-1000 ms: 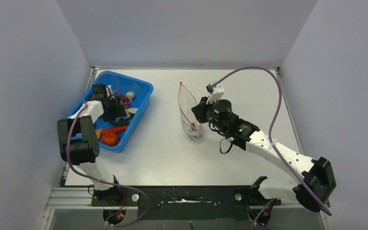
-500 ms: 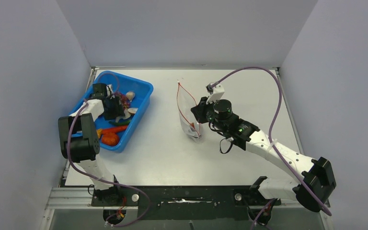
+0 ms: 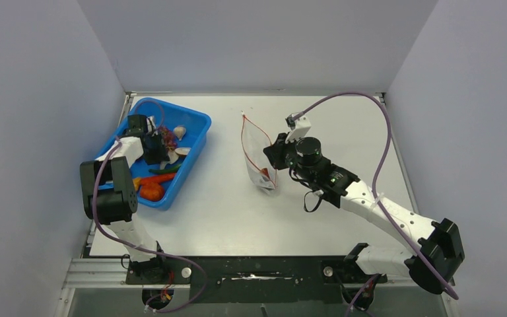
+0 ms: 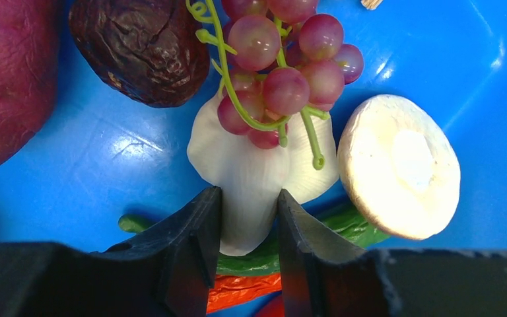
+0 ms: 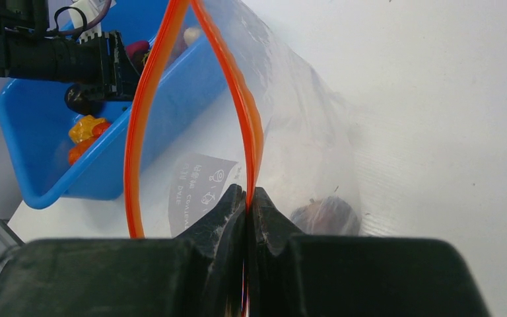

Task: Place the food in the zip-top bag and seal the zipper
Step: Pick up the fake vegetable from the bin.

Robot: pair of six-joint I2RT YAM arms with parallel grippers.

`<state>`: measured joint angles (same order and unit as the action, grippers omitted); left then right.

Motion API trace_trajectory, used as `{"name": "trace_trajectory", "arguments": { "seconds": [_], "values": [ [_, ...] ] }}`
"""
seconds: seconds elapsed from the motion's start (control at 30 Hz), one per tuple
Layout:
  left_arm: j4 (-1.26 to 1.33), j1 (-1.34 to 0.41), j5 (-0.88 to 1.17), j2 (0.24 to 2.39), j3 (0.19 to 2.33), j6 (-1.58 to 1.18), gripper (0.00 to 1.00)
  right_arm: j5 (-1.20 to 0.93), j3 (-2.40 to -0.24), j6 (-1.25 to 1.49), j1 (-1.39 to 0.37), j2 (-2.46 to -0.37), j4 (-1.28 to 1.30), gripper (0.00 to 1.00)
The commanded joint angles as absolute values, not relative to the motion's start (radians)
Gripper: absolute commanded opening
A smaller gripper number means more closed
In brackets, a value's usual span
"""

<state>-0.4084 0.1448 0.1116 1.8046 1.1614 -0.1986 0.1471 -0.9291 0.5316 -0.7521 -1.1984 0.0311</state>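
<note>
left wrist view: the left gripper (image 4: 247, 221) is down in the blue bin (image 4: 105, 158), its jaws pressed against both sides of the narrow end of a white garlic piece (image 4: 251, 165), which reads as a grip on it. a bunch of purple grapes (image 4: 284, 59) lies across the garlic's fat end. a white mushroom (image 4: 399, 175) sits just to the right and a dark wrinkled piece (image 4: 142, 49) to the far left. a green pod (image 4: 264, 261) lies over an orange-red piece (image 4: 244, 290) underneath. taking the garlic by its slim neck probably lets the fingers fit without catching the grapes, though their stem may drag along.

in the right wrist view the right gripper (image 5: 245, 198) has its jaws together on one side of the zipper (image 5: 135, 132). that holds the zip-top bag (image 5: 304, 119) upright with its mouth gaping, so pieces can be dropped in. one brownish piece (image 5: 323, 214) already sits at the bag's bottom. in the top view the bag stands mid-table, well right of the bin.
</note>
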Motion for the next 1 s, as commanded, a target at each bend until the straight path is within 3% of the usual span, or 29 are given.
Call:
{"name": "trace_trajectory", "arguments": {
  "seconds": [0.0, 0.53, 0.97],
  "values": [
    [-0.416, 0.133, 0.095, 1.707, 1.166, -0.225, 0.24, 0.147, -0.961, 0.536, -0.746, -1.155, 0.0, 0.0],
    [-0.37, 0.109, -0.01, 1.407, 1.069, -0.386, 0.14, 0.151, -0.994, 0.556, -0.75, -1.171, 0.04, 0.0],
    [-0.382, 0.05, 0.248, 1.175, 1.086, -0.381, 0.12, 0.122, -1.006, 0.592, -0.757, -1.234, -0.003, 0.0]
  ]
}}
